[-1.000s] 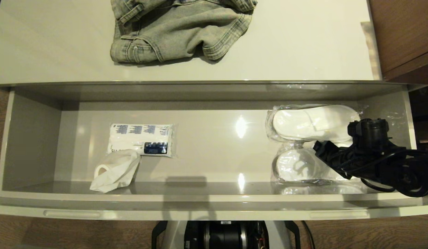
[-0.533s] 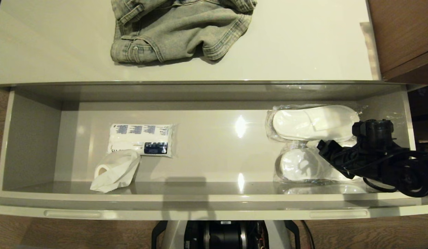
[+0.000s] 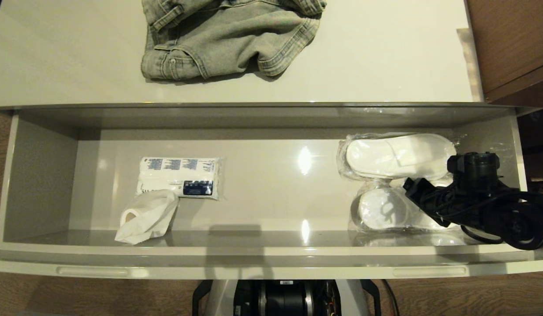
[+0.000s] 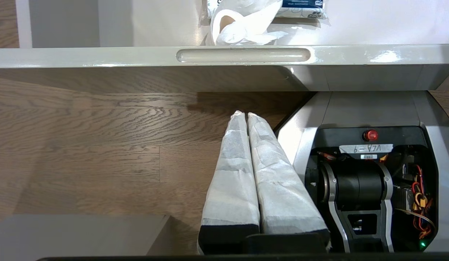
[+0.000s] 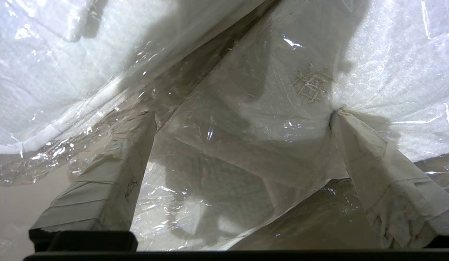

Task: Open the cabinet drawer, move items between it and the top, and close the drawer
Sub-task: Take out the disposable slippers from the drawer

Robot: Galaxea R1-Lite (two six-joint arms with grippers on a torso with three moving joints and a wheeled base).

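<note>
Fingers (image 5: pixel 108 181) of the right gripper (image 5: pixel 242 119) are spread wide and pressed onto the slipper packs (image 3: pixel 394 184) at the drawer's (image 3: pixel 262 254) right end; the left gripper (image 4: pixel 246 116) is held shut, parked below the drawer front

Warm overhead light leaves two glare spots on the glossy drawer floor (image 3: pixel 271 184), at the centre and toward six o'clock. Soft shadows pool under the denim (image 3: pixel 230 37). Up close, crinkled plastic (image 5: pixel 224 119) glints, with dark shadows across it.
</note>
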